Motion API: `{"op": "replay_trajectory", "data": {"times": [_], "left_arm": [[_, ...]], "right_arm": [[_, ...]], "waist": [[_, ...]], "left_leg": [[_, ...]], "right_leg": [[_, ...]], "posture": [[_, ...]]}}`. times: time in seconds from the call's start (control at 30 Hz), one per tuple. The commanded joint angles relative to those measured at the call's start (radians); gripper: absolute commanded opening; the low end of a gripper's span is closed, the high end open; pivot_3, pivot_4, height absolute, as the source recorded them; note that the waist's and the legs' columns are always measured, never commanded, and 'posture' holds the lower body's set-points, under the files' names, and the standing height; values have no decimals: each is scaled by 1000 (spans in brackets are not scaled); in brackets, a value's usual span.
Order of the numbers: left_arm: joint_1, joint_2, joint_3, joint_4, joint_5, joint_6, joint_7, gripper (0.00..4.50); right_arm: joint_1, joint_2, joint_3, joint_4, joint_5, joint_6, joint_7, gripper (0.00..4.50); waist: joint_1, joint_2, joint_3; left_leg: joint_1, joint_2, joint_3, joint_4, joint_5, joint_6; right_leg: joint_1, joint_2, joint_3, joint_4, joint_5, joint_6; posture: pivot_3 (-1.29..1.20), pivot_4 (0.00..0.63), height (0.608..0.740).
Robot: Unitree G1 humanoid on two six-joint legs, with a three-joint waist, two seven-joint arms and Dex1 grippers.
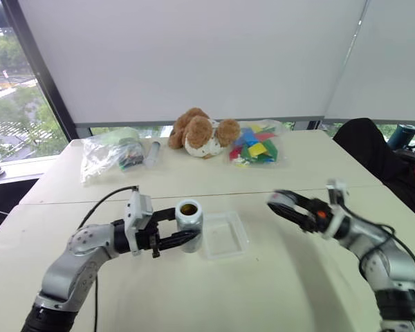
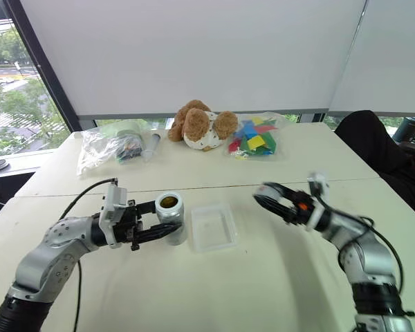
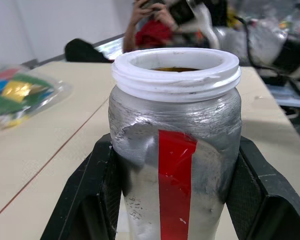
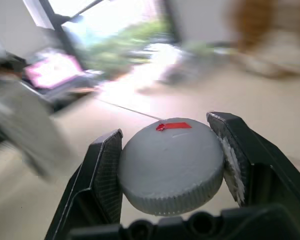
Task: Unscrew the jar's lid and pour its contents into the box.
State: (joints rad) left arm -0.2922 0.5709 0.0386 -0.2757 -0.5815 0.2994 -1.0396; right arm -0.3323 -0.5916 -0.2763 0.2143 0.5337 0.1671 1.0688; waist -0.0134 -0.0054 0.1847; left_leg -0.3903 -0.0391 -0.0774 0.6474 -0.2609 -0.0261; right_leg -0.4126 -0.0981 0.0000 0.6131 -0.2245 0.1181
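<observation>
Meanwhile left fingers [image 1: 183, 238] clamp the open jar [image 1: 189, 224] beside the box [image 1: 225, 235], right fingers [image 4: 172, 170] pinch the lid [image 4: 171, 167]

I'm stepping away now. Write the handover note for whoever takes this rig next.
Left gripper: jaws shut on the jar, held upright beside the box, mouth open, brown contents visible inside.
Right gripper: jaws shut on the lid, held in the air to the right of the box.
Done: lid is off the jar.
Left: tip the jar over the box and pour the contents in. The box looks empty so far. The lid probably wants setting down on the table.
</observation>
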Motion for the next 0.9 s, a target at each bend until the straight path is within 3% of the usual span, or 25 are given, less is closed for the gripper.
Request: {"op": "replay_trajectory", "data": {"times": [0.03,0.2,0.33,0.43,0.5,0.83,0.9], "left_arm": [[-32,10,48,23,-27,0,4,2114],[-62,12,58,83,-29,0,-7,2114],[-82,10,49,111,-24,-3,-16,2114],[-101,7,39,131,-20,-3,-22,2114],[-114,7,36,142,-17,-3,-26,2114],[-229,19,12,234,84,-32,-2,2114],[-255,30,-30,261,181,-84,17,2114]], "right_arm": [[25,-21,-65,199,-85,-245,-7,2340],[5,-6,-74,437,-145,-416,-44,2340],[-26,-1,-84,540,-136,-425,-66,2340],[-16,-13,-106,538,-97,-379,-50,3740],[1,-24,-130,487,-76,-373,-57,4475],[139,-160,-135,-46,51,-121,17,4475],[170,-181,-91,-186,69,-78,55,4475]], "waist": [[-3,0,0],[-7,1,0],[-4,1,0],[0,1,0],[3,1,0],[-2,2,1],[1,2,1]], "left_leg": [[1,0,1,0,0,0],[2,1,1,0,0,0],[2,1,1,0,0,0],[2,1,0,0,0,0],[2,0,0,0,0,0],[2,1,0,0,0,0],[2,1,-1,0,0,0]], "right_leg": [[0,0,0,0,0,0],[1,1,1,1,0,0],[1,1,1,1,0,0],[2,1,1,0,0,0],[2,1,1,0,0,0],[2,1,1,0,0,0],[2,1,1,1,0,0]], "posture": [[0,150,740],[0,150,740],[0,150,740],[0,150,740],[0,150,740],[0,150,740],[0,150,740]]}}
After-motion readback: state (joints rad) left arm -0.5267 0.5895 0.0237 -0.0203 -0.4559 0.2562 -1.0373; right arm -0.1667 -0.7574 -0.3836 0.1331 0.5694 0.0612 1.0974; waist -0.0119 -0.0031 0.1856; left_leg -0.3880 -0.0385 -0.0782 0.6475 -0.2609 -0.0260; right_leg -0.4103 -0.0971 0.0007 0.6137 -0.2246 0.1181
